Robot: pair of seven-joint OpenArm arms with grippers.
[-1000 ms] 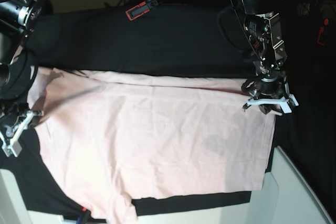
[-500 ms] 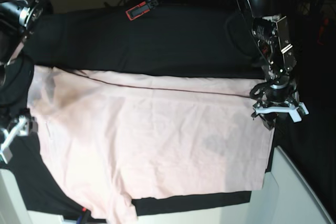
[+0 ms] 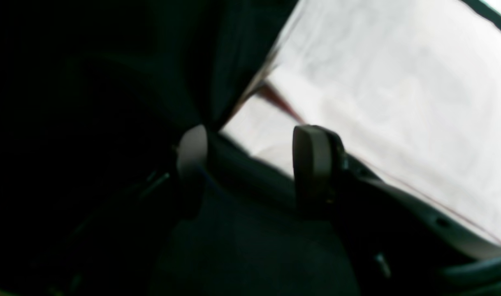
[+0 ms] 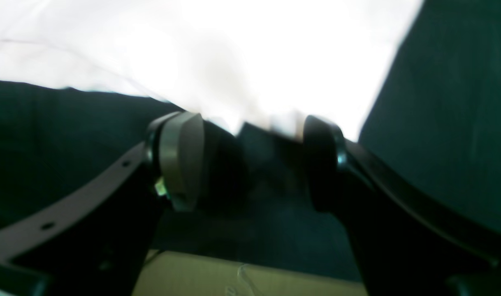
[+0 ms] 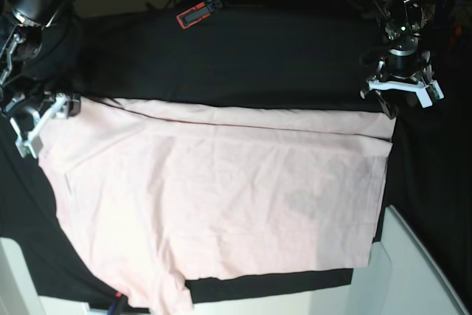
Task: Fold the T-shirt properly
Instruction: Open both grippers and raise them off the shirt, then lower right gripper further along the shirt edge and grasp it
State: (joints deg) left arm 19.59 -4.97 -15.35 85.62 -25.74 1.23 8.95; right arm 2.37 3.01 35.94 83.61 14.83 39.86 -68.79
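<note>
A black cloth [image 5: 236, 57] covers the table, and the T-shirt [image 5: 221, 204] lies spread flat across the middle and lower part of the frame, plain side up. My left pincer [image 5: 402, 92] hangs open at the upper right, empty, above the shirt's corner. My right pincer [image 5: 37, 119] stands open at the left edge, empty.

pale pink cotton T-shirt [image 5: 221, 197]: showing matt, softly wrinkled cloth
large black cloth [image 5: 243, 57]: lying matt, smooth
white plastic fingers at 2 o'clock [image 5: 424, 94]: looking smooth, faintly glossy
</note>
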